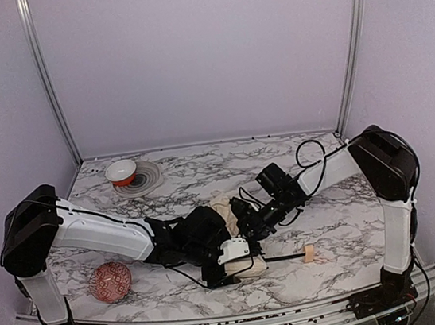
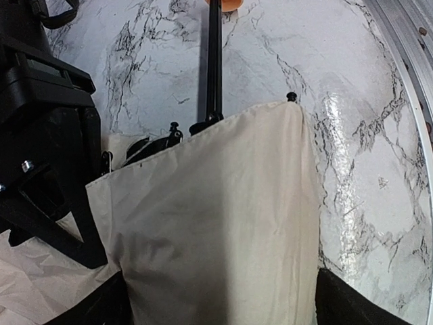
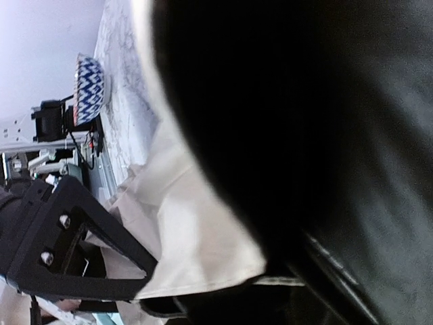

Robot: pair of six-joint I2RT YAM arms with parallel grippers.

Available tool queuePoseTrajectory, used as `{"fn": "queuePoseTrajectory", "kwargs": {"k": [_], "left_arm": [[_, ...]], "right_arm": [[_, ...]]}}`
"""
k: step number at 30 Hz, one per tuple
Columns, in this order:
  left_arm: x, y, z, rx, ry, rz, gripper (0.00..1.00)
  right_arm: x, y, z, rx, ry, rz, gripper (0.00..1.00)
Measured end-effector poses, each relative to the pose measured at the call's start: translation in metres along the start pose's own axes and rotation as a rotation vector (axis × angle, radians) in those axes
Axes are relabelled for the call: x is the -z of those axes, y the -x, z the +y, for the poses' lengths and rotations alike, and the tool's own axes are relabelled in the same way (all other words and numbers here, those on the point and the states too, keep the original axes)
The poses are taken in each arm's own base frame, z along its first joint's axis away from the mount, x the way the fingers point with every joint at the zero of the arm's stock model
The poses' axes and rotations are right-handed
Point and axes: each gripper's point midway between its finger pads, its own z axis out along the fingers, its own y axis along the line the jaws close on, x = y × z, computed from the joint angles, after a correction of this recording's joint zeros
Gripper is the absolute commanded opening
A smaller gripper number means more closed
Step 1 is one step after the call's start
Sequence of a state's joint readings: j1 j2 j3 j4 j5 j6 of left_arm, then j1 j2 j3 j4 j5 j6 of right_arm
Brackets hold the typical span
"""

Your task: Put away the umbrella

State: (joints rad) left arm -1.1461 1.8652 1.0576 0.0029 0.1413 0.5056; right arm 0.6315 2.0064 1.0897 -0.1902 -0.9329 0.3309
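Though a red patterned bowl [image 1: 110,282] sits near left and a bowl [image 1: 121,172] on a plate [image 1: 151,179] sits far left, neither belongs to the task. Left gripper [image 2: 220,306] extends from the left to the table's near middle, jaws spread about as wide as they go, straddling the umbrella [image 2: 216,203]. The cream canopy [image 2: 203,237] fills the gap and seems to touch both fingers, but no real squeeze shows, so I would not call it held. Umbrella lies on the marble table [image 1: 345,218] around the middle, cloth bunched under both arms, black shaft [image 2: 214,68] running right to the small tan handle [image 1: 310,253], which lies free at near right. Right gripper [image 1: 251,220] extends from the right and ends at the bunched cloth, close to the left one. Its own view is mostly blocked by something dark, with one finger seen beside the cloth, its jaws nearly closed, so can't tell whether it has anything. Handling, as a guess: light overall, cloth soft and slippery, likely to slump and slide out of a pinch; thin ribs with small black tips [image 2: 291,96] look easy to bend. Stiff parts are shaft and handle — best hold is probably there, or around the whole gathered bundle — not on a loose fold.
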Motion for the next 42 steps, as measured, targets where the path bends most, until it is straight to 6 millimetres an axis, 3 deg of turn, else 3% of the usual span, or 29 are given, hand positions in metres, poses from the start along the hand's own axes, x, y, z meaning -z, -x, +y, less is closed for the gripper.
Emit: {"fn": "queuePoseTrajectory", "kwargs": {"k": [6,12,15,18,20,27,29,30,33,34,37,42], "left_arm": [[-0.007,-0.003,0.003,0.019,0.002,0.006,0.73],[-0.010,-0.003,-0.003,0.051,-0.037,-0.005,0.71],[-0.011,-0.002,-0.005,0.063,-0.055,-0.011,0.72],[-0.013,0.001,-0.006,0.068,-0.065,-0.019,0.72],[-0.014,0.002,-0.007,0.072,-0.070,-0.020,0.72],[-0.016,0.004,-0.007,0.088,-0.079,-0.025,0.73],[-0.016,0.004,-0.007,0.091,-0.080,-0.025,0.73],[-0.016,0.004,-0.007,0.094,-0.081,-0.024,0.73],[-0.017,0.004,-0.008,0.098,-0.083,-0.024,0.73],[-0.017,0.004,-0.008,0.100,-0.084,-0.025,0.73],[-0.017,0.004,-0.008,0.104,-0.086,-0.025,0.73],[-0.018,0.005,-0.010,0.111,-0.103,-0.028,0.73]], "right_arm": [[0.013,0.009,-0.010,-0.031,-0.121,-0.052,0.17],[0.077,0.036,-0.036,-0.067,-0.297,-0.233,0.19],[0.110,0.043,-0.048,-0.090,-0.373,-0.303,0.25],[0.124,0.049,-0.049,-0.065,-0.426,-0.314,0.33],[0.121,0.059,-0.035,0.001,-0.427,-0.311,0.37],[0.078,0.089,0.060,0.290,-0.307,-0.316,0.51],[0.069,0.090,0.070,0.305,-0.275,-0.312,0.50],[0.066,0.091,0.070,0.303,-0.269,-0.310,0.48],[0.055,0.093,0.058,0.272,-0.265,-0.291,0.08],[0.051,0.091,0.052,0.254,-0.264,-0.279,0.00],[0.045,0.089,0.040,0.217,-0.278,-0.262,0.00],[0.064,0.097,0.026,0.159,-0.306,-0.312,0.00]]}}
